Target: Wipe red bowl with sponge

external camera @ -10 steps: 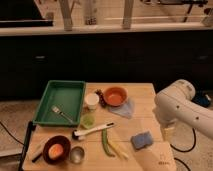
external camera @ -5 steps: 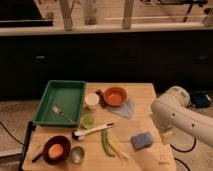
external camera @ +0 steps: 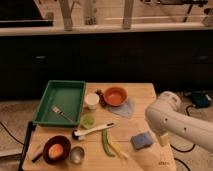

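Observation:
The red bowl (external camera: 115, 95) sits at the back middle of the wooden table (external camera: 140, 92), its edge over a flat pale blue-grey cloth (external camera: 125, 108). The blue-grey sponge (external camera: 142, 140) lies near the table's front right. My white arm (external camera: 172, 120) reaches in from the lower right. A pale piece hanging below it, which seems to be my gripper (external camera: 164, 139), is just right of the sponge and apart from it. It is far from the red bowl.
A green tray (external camera: 75, 90) holding a fork (external camera: 62, 113) is at the left. A white cup (external camera: 92, 100), a small green cup (external camera: 88, 120), a white-handled brush (external camera: 93, 130), a green pod (external camera: 105, 142), a dark brown bowl (external camera: 56, 149) and a metal cup (external camera: 77, 154) stand around.
My arm has sunk lower and drawn a little to the front left. The bowl, sponge and other things have not moved.

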Motion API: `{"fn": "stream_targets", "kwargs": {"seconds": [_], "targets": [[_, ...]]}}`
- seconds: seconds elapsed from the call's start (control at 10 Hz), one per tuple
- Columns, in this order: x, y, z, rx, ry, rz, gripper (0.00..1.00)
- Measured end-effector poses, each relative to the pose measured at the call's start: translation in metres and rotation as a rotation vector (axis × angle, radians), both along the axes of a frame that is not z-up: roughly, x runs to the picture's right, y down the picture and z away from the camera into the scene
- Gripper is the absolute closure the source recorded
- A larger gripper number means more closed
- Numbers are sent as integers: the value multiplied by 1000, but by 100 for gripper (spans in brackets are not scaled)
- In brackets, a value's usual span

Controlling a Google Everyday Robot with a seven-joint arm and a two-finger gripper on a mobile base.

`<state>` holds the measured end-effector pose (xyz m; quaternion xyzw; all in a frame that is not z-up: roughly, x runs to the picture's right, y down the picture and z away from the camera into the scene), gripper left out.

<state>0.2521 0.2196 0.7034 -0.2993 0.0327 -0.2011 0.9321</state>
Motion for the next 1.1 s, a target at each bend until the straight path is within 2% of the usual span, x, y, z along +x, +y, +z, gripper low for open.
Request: {"fn": "stream_targets", "kwargs": {"seconds": [0.2,0.6,1.1], "targets": [[-2,5,10,-11,-20,-49,20],[-1,18,30,-28,-60,-101,20],[3,30,48,-54,-112,-140,20]]}}
